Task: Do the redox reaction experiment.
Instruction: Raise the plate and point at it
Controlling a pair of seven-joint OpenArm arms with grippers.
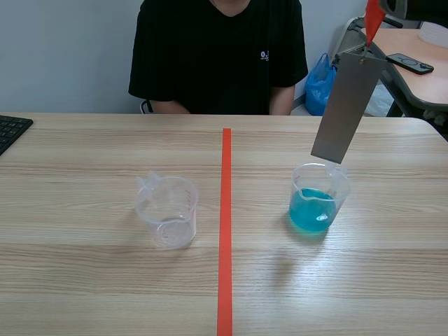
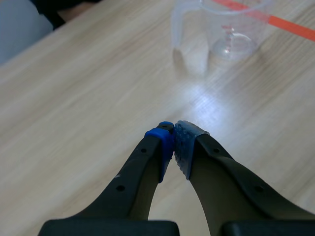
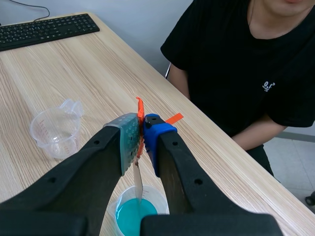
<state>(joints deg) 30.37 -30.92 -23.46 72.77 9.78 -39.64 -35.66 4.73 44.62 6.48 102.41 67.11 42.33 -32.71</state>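
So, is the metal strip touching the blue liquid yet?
Apart. In the scene view the metal strip ends about level with the beaker rim, with clear wall showing between it and the blue liquid.

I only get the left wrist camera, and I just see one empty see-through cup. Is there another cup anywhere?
Observer: Yes. A measuring cup of blue liquid stands across the orange-red tape line from yours.
Operator: Is anything going in it?
Observer: A grey metal strip hangs tilted above it, lower end near the rim.
Operator: What's holding that?
Observer: The right jaws, shut on the orange-red piece at its top end.
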